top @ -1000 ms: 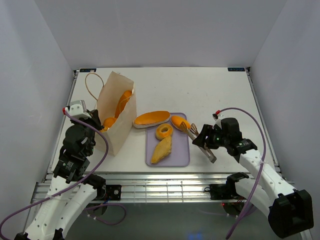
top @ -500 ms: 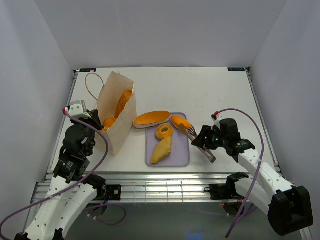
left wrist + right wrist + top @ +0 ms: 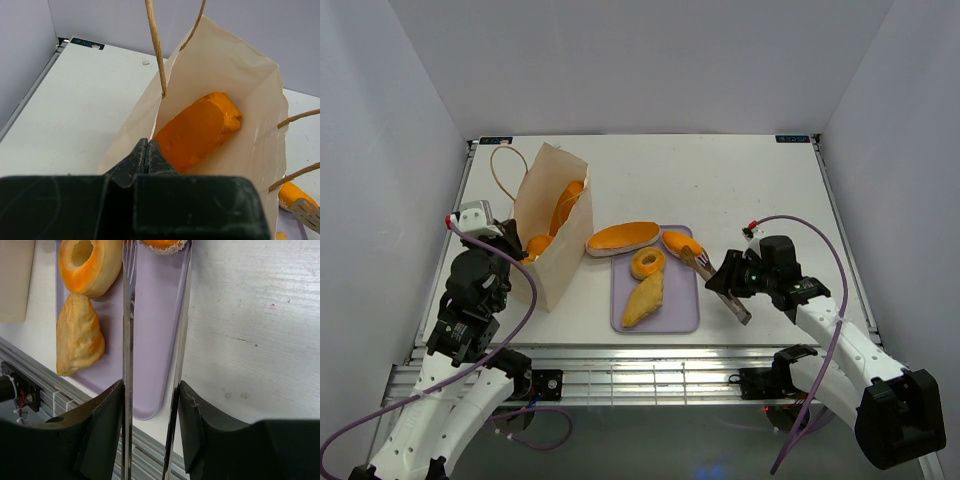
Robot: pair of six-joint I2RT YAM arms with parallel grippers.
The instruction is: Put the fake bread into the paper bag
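The paper bag (image 3: 552, 225) stands open at the left, with an orange loaf (image 3: 567, 200) and a bun (image 3: 537, 243) inside. The loaf also shows in the left wrist view (image 3: 197, 131). My left gripper (image 3: 515, 250) is shut on the bag's near rim (image 3: 150, 120). On the lavender tray (image 3: 680, 310) lie a ring (image 3: 647, 263), a turnover (image 3: 645, 298) and a bun (image 3: 680, 243). A long flat loaf (image 3: 623, 238) lies at the tray's far left corner. My right gripper (image 3: 732, 282) is shut on silver tongs (image 3: 127, 340), whose tips reach the bun (image 3: 162, 244).
The bag's cord handles (image 3: 503, 170) loop up at its far left side. The table's near edge with the metal rail (image 3: 45, 400) runs just below the tray. White table surface (image 3: 740, 190) lies behind and right of the tray.
My right gripper and the tongs have edged slightly left, closer to the bun on the tray. The left arm and the bag have not moved.
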